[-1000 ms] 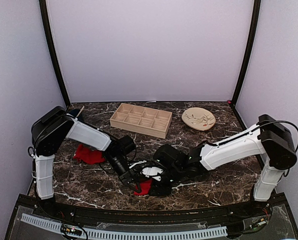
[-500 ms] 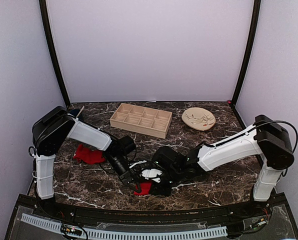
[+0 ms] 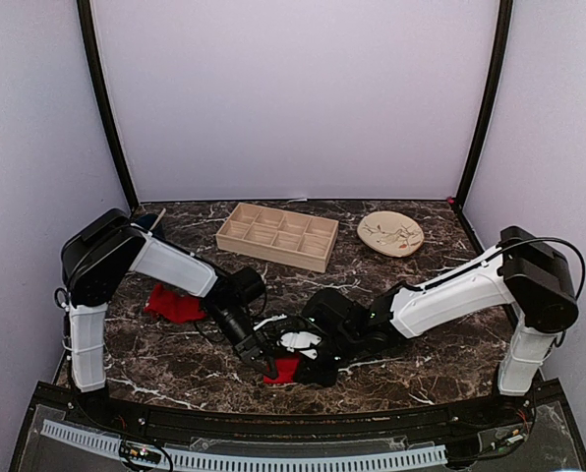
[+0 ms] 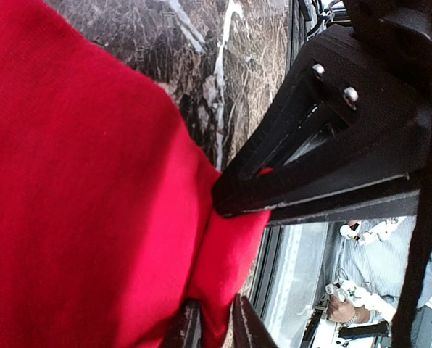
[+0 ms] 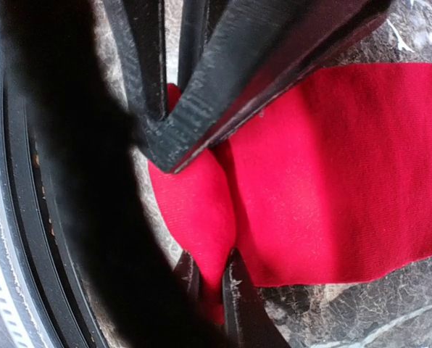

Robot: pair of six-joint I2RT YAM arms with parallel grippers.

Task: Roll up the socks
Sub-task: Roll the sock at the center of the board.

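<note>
across the lower half of the top view, the dark marble table (image 3: 421, 379) spreads inside a pale-walled booth. the left arm (image 3: 170, 265) reaches in from the lower left and the right arm (image 3: 450, 293) from the lower right, their wrists meeting just below the middle of the frame. a wooden tray (image 3: 277, 236) split into small compartments lies toward the back, left of centre, and a pale plate (image 3: 390, 234) sits to its right, apart from it. a second sock (image 3: 175, 305), red and bunched, lies at the left, just below the left forearm in the frame. the near sock (image 3: 284, 369), also red, lies at lower centre near the table's front edge, mostly hidden by the two wrists. in the left wrist view it covers the left of the frame, and the left gripper (image 4: 214, 330) at the bottom edge is closed almost fully on a fold of its cloth. in the right wrist view the right gripper (image 5: 210, 286) is likewise pinched nearly together on a raised fold at the sock's edge, with the other arm's black fingers just above on the same cloth.
</note>
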